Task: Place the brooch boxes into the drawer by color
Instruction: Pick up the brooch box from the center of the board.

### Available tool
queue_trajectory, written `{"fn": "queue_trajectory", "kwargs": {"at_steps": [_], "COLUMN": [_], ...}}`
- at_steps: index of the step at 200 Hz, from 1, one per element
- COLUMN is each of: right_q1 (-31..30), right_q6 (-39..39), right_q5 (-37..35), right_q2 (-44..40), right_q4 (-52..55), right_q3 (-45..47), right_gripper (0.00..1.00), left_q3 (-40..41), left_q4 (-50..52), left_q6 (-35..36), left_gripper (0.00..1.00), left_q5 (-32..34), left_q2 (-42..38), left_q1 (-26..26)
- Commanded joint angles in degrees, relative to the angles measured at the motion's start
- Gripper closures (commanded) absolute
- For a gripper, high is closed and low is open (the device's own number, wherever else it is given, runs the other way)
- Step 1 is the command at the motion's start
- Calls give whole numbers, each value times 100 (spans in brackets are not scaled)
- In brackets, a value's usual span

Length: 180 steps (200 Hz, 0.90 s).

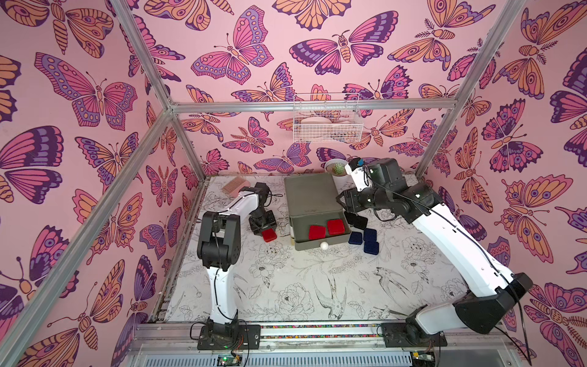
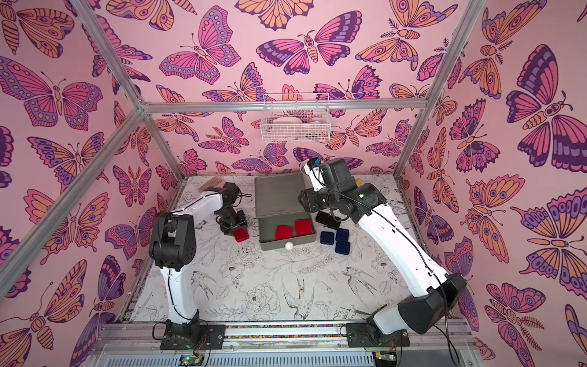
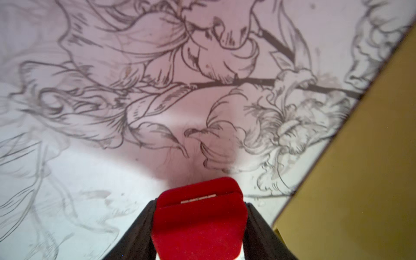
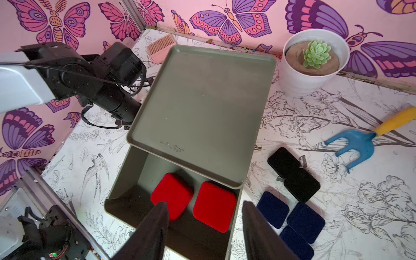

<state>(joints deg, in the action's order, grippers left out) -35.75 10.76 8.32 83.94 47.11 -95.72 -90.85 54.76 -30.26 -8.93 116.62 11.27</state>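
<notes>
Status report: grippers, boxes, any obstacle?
Left gripper shut on red box. Right gripper open near top drawer. Two red boxes inside; blue boxes, black boxes outside. No obstacle seen.

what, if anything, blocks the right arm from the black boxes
Probably nothing, so likely yes: the black boxes lie uncovered on the table beside the drawer, close under the right arm, whose fingers are open and empty.

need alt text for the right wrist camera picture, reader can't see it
Two red velvety rounded-square brooch boxes lie in the pulled-out grey-green top drawer, and the right gripper, open, points toward them. On the flower-print table beside it lie three navy blue velvety boxes and two black boxes; a white pot with a green succulent stands by the wall.
</notes>
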Motion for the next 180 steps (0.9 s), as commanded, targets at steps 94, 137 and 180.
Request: {"fn": "queue_trajectory", "kwargs": {"at_steps": [94, 137, 180], "right_q1": [-759, -1031, -1187], "right_q6": [1407, 1677, 1604], "right_q5": [2406, 2219, 1982], "right_q2": [869, 1324, 1657], "right_q4": [-2140, -2660, -2746], "right_q3": [-41, -431, -864], "right_gripper": [37, 37, 37], "left_q3": [-1780, -1988, -1958], "left_q4": [430, 357, 347], "left_q6": [-246, -492, -547], "left_gripper": [49, 48, 47], "left_q5": [-1122, -1306, -1387], "left_q2": [-2519, -2664, -2771], "left_q1": [25, 204, 258]}}
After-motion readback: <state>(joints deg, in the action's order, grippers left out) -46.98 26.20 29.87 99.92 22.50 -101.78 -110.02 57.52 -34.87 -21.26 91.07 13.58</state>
